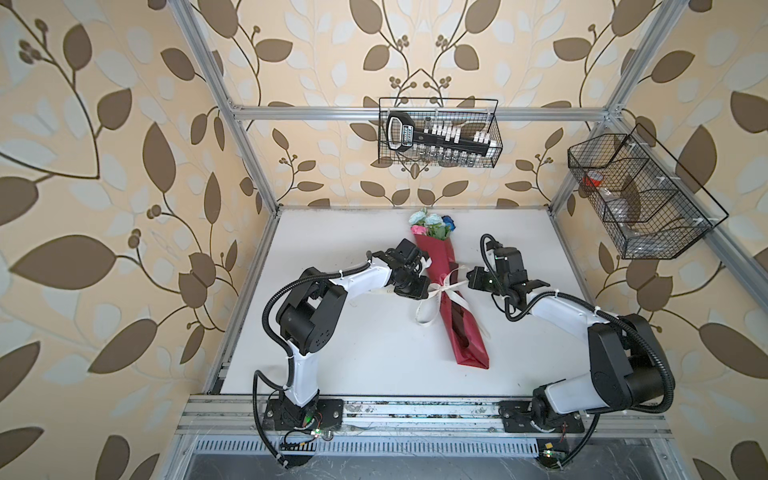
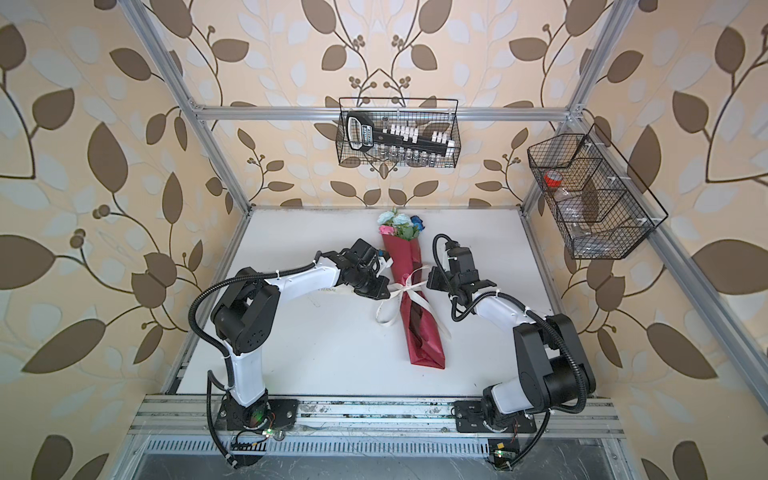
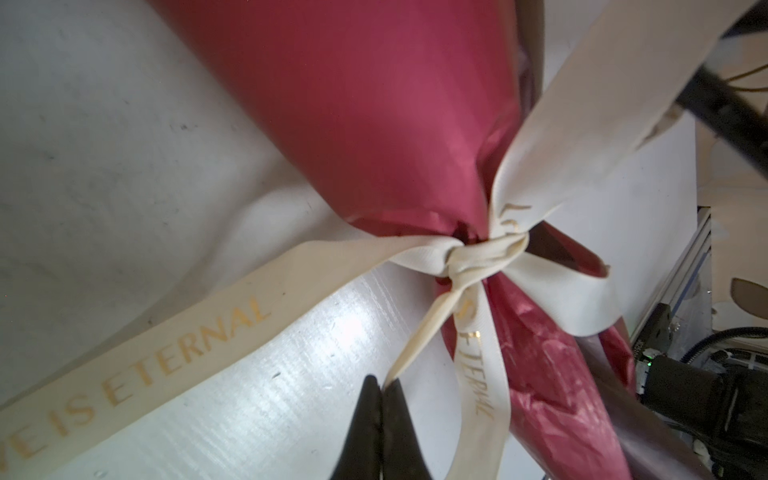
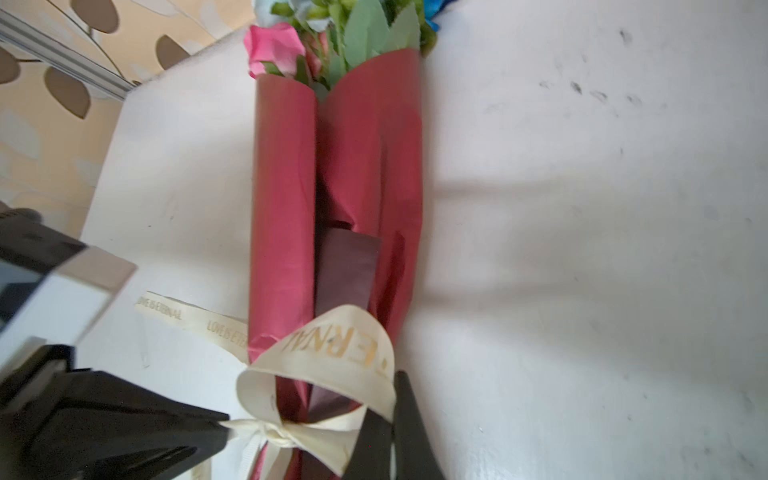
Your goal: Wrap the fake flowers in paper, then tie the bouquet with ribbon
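The bouquet of fake flowers (image 1: 430,224) (image 2: 397,224) lies on the white table (image 1: 353,332), rolled in a red wrapping sheet (image 1: 455,316), with pink and blue blooms (image 4: 286,41) at the far end. A cream printed ribbon (image 3: 478,259) is knotted round the wrap's middle. My left gripper (image 1: 428,286) (image 3: 382,380) sits just left of the knot, shut on a thin strand of ribbon. My right gripper (image 1: 468,277) (image 4: 392,395) is just right of the knot, shut on a ribbon loop (image 4: 332,345). The stems are hidden inside the wrap.
A loose ribbon tail (image 1: 422,313) trails on the table left of the wrap. One wire basket (image 1: 440,133) holding a black tool hangs on the back rail, another wire basket (image 1: 640,195) on the right rail. Aluminium frame posts (image 1: 249,158) border the table.
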